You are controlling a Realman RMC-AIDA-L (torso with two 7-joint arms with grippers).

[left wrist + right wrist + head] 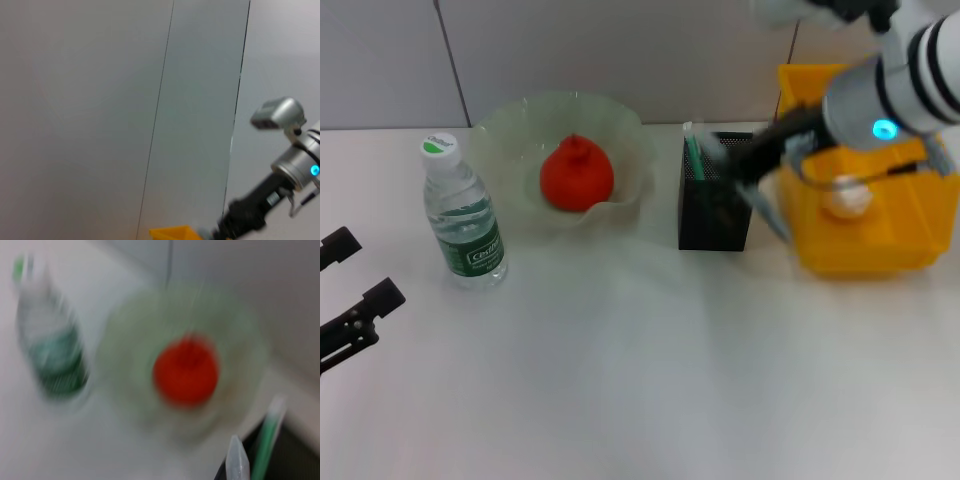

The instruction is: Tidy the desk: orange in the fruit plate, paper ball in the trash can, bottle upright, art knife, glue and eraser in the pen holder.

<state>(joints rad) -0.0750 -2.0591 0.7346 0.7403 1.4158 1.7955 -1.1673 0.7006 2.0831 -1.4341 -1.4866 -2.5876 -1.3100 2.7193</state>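
The orange [577, 172] [186, 371] lies in the pale green fruit plate [630, 130] [240, 335]. To its left the bottle [465, 215] [50, 350] stands upright. A white paper ball [847, 197] rests inside the yellow trash can [865, 245]. The black mesh pen holder [715, 215] holds a green stick-like item [695, 155] [265, 440] and my right gripper a pale pointed one [237, 460]; whether these are the art knife or glue I cannot tell. The eraser is hidden. My right gripper [750, 165] hovers, blurred, at the pen holder's right rim. My left gripper [360, 275] stands open at the table's left edge.
A white table [640, 380] carries everything, with a grey panelled wall [100, 100] behind it. The right arm [890, 100] [287, 165] reaches over the trash can. A corner of the yellow bin [172, 232] shows in the left wrist view.
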